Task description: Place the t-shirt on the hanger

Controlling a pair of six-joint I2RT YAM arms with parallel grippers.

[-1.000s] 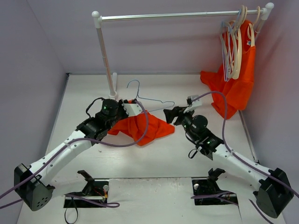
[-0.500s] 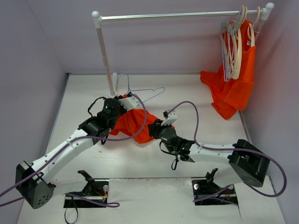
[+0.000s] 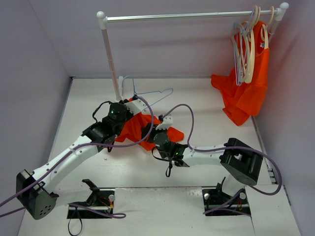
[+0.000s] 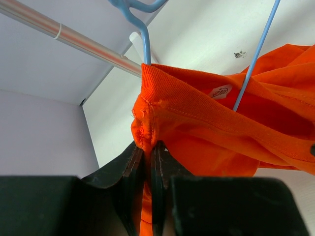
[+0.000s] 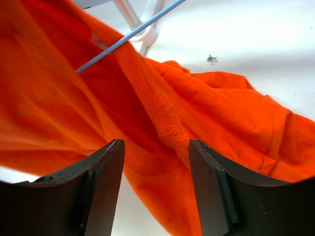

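Two robot grippers meet at an orange t-shirt (image 5: 236, 118) mid-table.
The right gripper (image 5: 155, 182), fingers apart, hovers over the collar. The left gripper (image 4: 146, 167) is clamped on the collar seam. The blue wire hanger (image 4: 255, 56) runs into the neckline, hook toward 12 o'clock, near the rack pole (image 3: 110, 59).

No text could be read anywhere. A small white printed mark (image 4: 220, 91) inside the collar of the orange t-shirt (image 4: 256, 142) was too blurred to make out.
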